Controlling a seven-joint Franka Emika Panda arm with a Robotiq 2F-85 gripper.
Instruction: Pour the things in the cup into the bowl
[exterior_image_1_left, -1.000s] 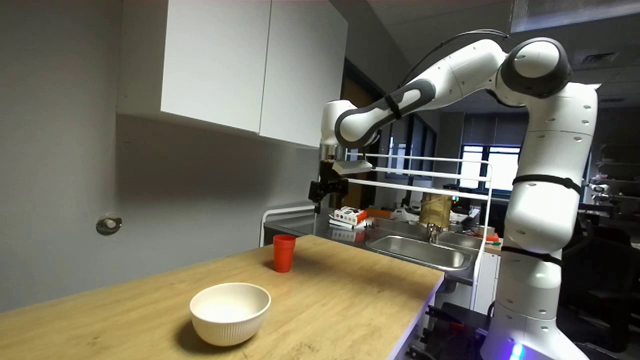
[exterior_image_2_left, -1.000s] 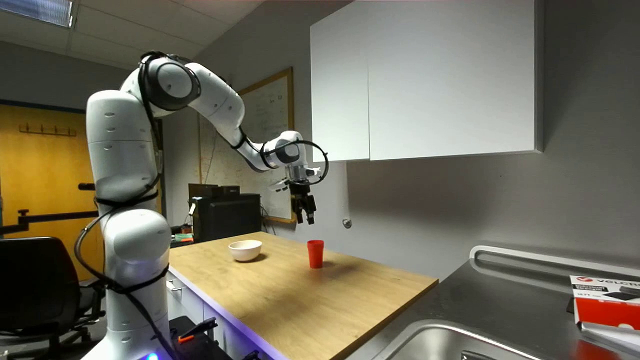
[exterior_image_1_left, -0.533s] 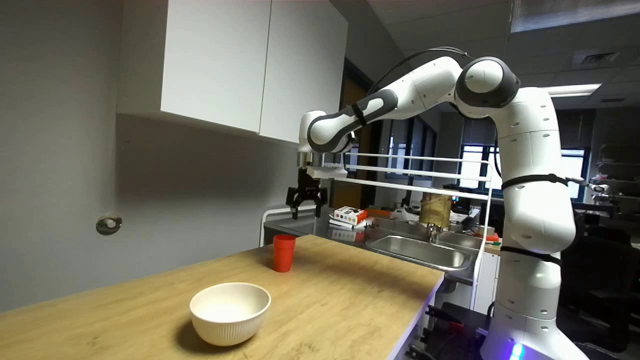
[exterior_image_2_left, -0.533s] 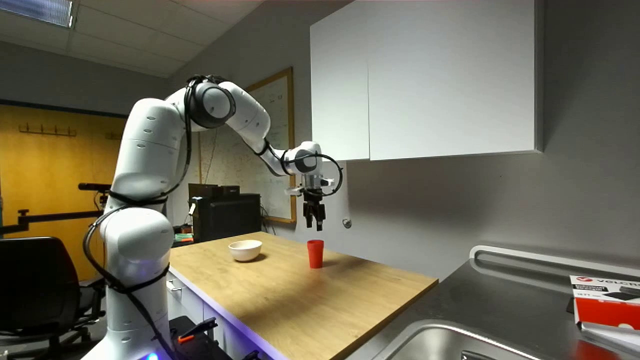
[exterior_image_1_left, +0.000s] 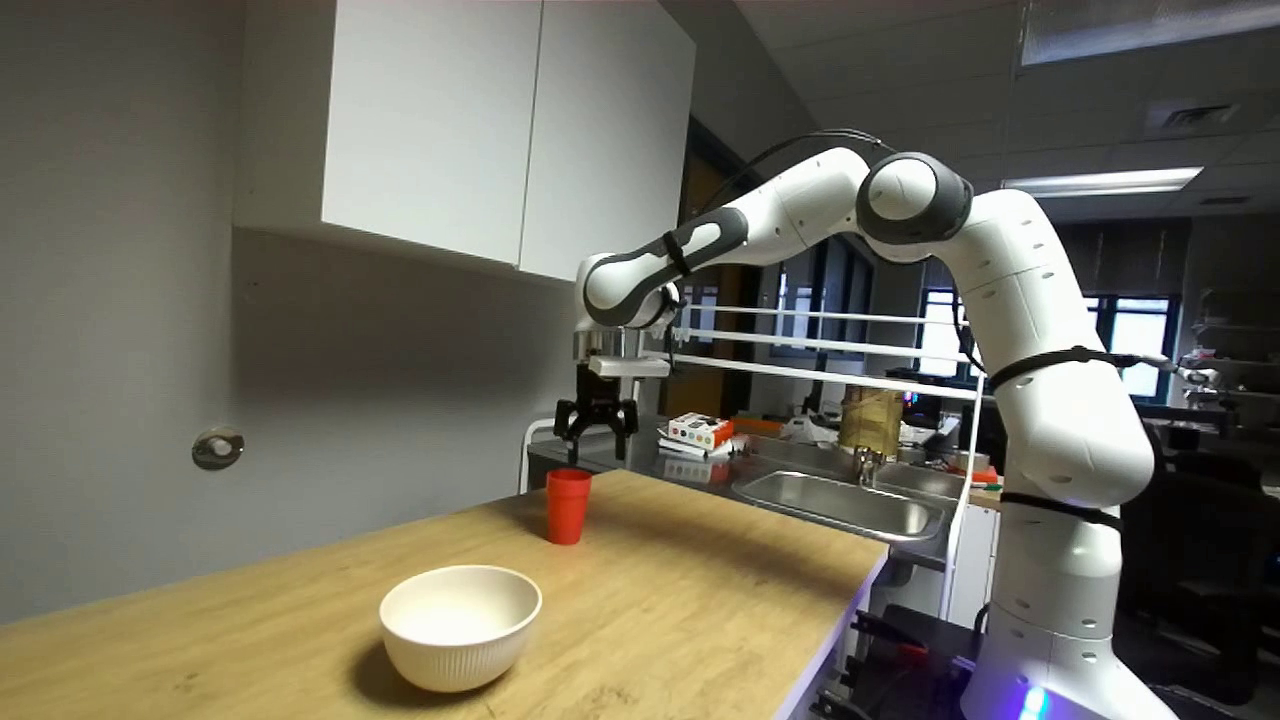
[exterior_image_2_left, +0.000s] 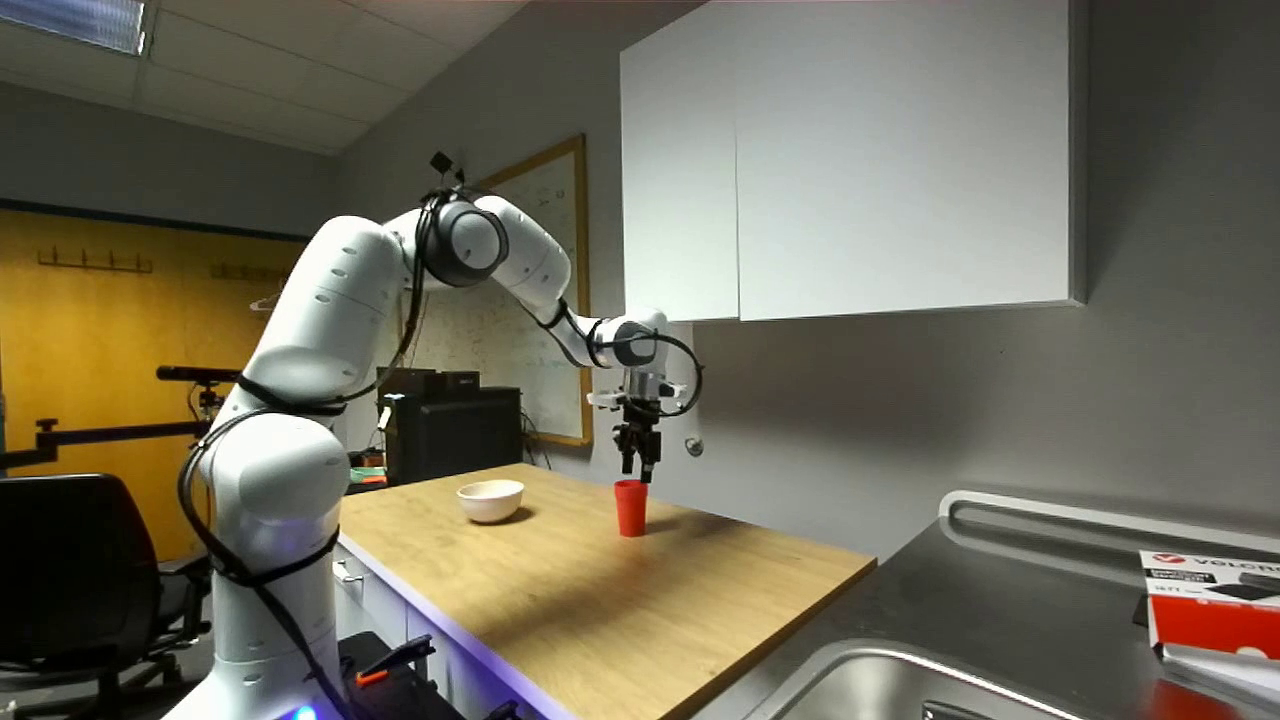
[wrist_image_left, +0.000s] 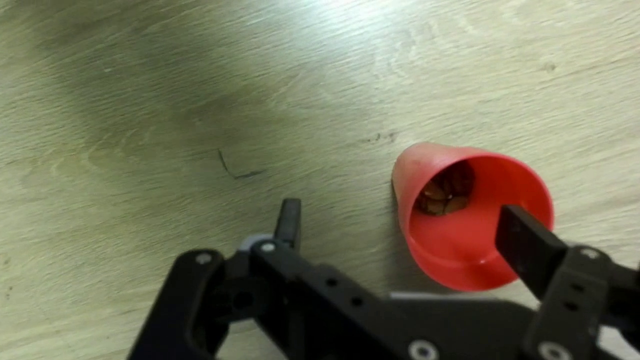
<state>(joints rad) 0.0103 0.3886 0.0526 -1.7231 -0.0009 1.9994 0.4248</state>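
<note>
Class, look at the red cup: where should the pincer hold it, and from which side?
Probably squeeze the red cup across its outer wall, just below the rim, bringing the pincer down from above. The cup stands upright, its upward flare should resist slipping, and brown pieces inside favour a level lift.

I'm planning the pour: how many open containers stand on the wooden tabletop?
2: the white bowl and, nearer the sink, the red cup. Both show in both exterior views, upright and apart.

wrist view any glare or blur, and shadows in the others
Wrist view: glare whitens the tabletop at the top edge, the gripper looks slightly soft; in an exterior view the bowl throws shadow leftward; in both exterior views the wall below the cabinet is shaded.
</note>
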